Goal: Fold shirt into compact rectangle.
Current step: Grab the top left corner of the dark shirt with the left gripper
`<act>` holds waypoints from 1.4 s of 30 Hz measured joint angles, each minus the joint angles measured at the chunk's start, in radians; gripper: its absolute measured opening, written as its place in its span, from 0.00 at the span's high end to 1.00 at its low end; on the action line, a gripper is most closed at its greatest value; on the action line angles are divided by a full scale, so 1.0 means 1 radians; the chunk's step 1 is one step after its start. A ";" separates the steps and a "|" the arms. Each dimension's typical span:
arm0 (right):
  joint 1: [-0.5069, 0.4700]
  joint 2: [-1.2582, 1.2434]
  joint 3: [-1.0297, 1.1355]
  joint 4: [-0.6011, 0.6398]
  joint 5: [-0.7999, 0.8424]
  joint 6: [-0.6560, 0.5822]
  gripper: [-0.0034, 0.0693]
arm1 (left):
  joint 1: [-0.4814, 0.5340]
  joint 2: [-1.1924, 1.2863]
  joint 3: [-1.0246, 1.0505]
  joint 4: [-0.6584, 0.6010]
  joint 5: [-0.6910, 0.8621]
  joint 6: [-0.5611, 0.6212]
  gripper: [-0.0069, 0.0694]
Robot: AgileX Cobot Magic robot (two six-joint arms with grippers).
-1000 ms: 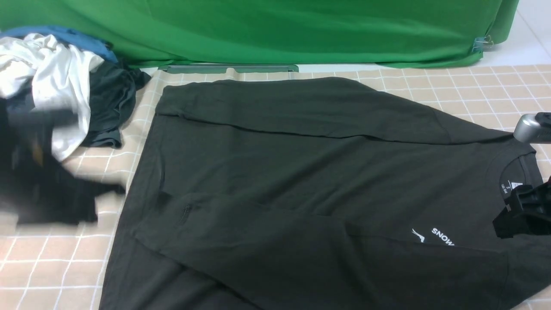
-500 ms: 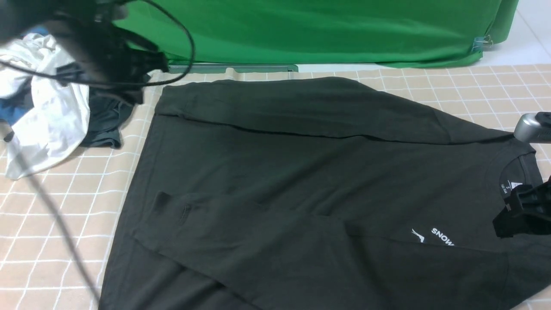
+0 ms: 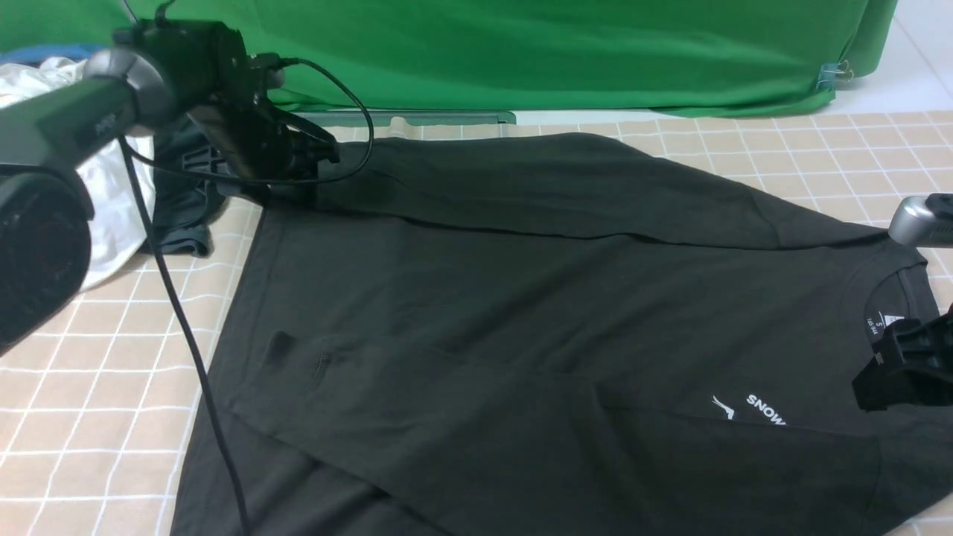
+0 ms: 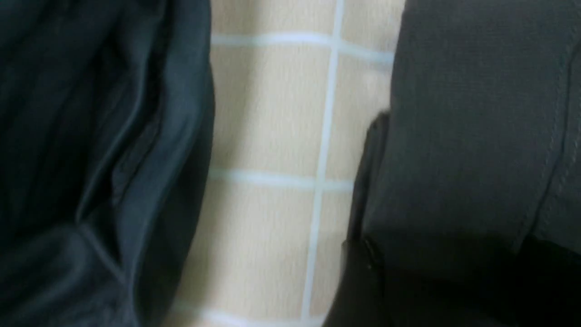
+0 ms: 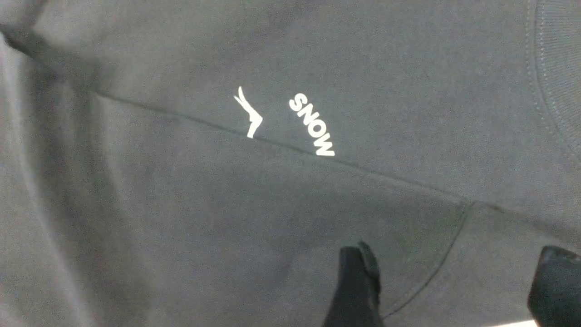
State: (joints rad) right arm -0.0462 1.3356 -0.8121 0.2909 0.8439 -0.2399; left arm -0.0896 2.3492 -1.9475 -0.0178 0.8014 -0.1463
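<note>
Green cloth backdrop (image 3: 521, 56) runs across 12 o'clock, w/ clips (image 3: 835, 75) near 1 o'clock. White surface (image 3: 919, 56) shows beyond it, approx. 1 o'clock. Tabletop (image 3: 97, 417) = beige w/ white grid lines, visible at 8–9 & 1–2 o'clock. Flat green strip (image 3: 447, 117) sits at its far edge, approx. 12. Light's bright.

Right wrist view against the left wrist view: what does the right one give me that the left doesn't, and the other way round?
Only right: the shirt's white SNOW print, part of its ribbed collar, and the right gripper with its jaws open.

Only left: a dark garment lying beside the shirt, with checked cloth between them.

Both: dark fabric of the shirt with a stitched seam.
</note>
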 joint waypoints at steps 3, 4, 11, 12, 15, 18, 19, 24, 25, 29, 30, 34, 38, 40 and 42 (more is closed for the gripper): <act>0.000 0.000 0.000 0.000 0.000 0.000 0.24 | 0.000 0.008 0.000 0.000 -0.037 0.000 0.34; 0.000 0.000 0.000 0.000 0.000 0.000 0.24 | 0.000 0.010 -0.001 0.000 -0.045 0.000 0.34; 0.000 0.000 0.000 0.000 -0.001 0.000 0.24 | 0.000 0.017 -0.004 0.008 -0.087 0.078 0.57; 0.000 0.000 0.000 0.000 -0.002 0.000 0.24 | 0.000 0.018 -0.007 0.011 -0.089 0.090 0.64; 0.000 0.000 0.000 0.000 -0.003 0.000 0.24 | 0.000 0.018 -0.009 0.018 -0.089 0.108 0.83; 0.000 0.000 0.000 0.000 -0.003 0.000 0.24 | 0.000 0.012 -0.009 0.018 -0.086 0.122 0.88; 0.000 0.000 0.000 0.000 -0.004 0.000 0.24 | 0.000 0.005 -0.009 0.023 -0.078 0.123 0.89; 0.000 0.000 0.000 0.000 -0.004 0.000 0.24 | 0.000 -0.060 -0.009 0.027 -0.010 0.128 0.89; 0.000 0.000 0.000 0.000 -0.004 0.000 0.24 | 0.000 -0.074 -0.009 0.027 0.006 0.130 0.89; 0.000 0.000 0.000 0.000 -0.004 0.000 0.24 | 0.000 -0.105 -0.010 0.027 0.051 0.131 0.88; 0.000 0.000 0.000 0.000 -0.004 0.000 0.24 | 0.000 -0.105 -0.010 0.027 0.051 0.131 0.88; 0.000 0.000 0.000 0.000 -0.004 0.012 0.24 | 0.008 -0.081 -0.010 0.024 0.022 0.130 0.87; 0.000 0.000 0.000 0.000 -0.004 0.019 0.24 | 0.009 -0.040 -0.010 0.036 -0.027 0.130 0.77; 0.000 0.000 0.000 0.000 -0.004 0.022 0.24 | 0.009 -0.015 -0.010 0.036 -0.050 0.130 0.67; 0.000 0.000 0.000 0.000 -0.004 0.023 0.24 | 0.009 0.000 -0.010 0.036 -0.060 0.130 0.59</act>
State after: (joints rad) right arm -0.0462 1.3356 -0.8121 0.2909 0.8403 -0.2170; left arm -0.0807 2.3491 -1.9577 0.0181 0.7410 -0.0161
